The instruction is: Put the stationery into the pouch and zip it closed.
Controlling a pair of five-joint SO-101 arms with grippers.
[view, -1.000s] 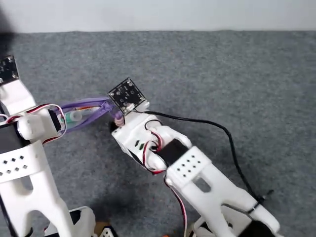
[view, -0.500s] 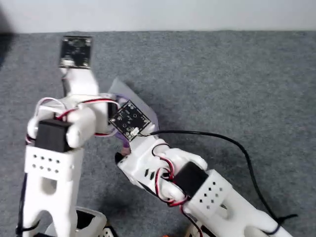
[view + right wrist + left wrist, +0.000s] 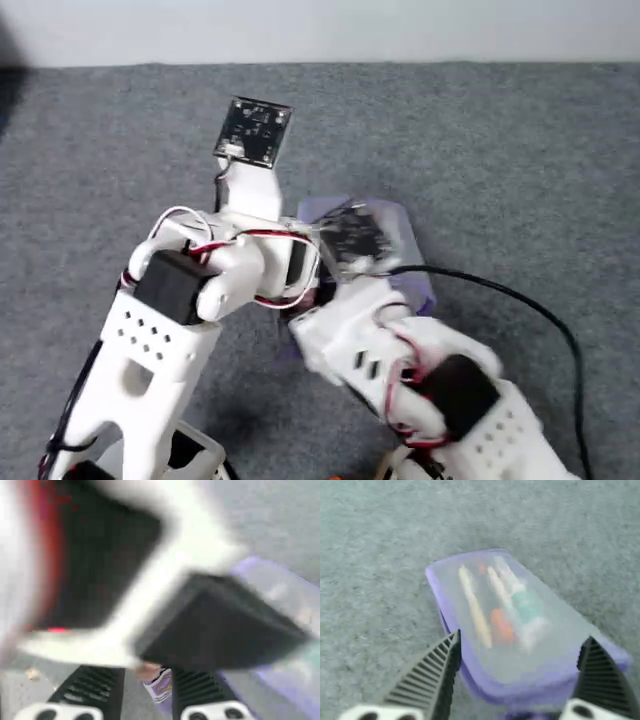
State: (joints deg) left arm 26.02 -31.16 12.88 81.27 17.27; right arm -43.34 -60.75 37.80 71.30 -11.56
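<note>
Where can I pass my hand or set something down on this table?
Free: the grey table right of the black cable, and the strip along the back wall. Crowded: the middle, where the left arm and right arm meet over the pouch.

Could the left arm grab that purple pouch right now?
Probably yes: its open end effector straddles the near end of the pouch, with nothing in between.

left claw spread wide, right claw pinched narrow.
</note>
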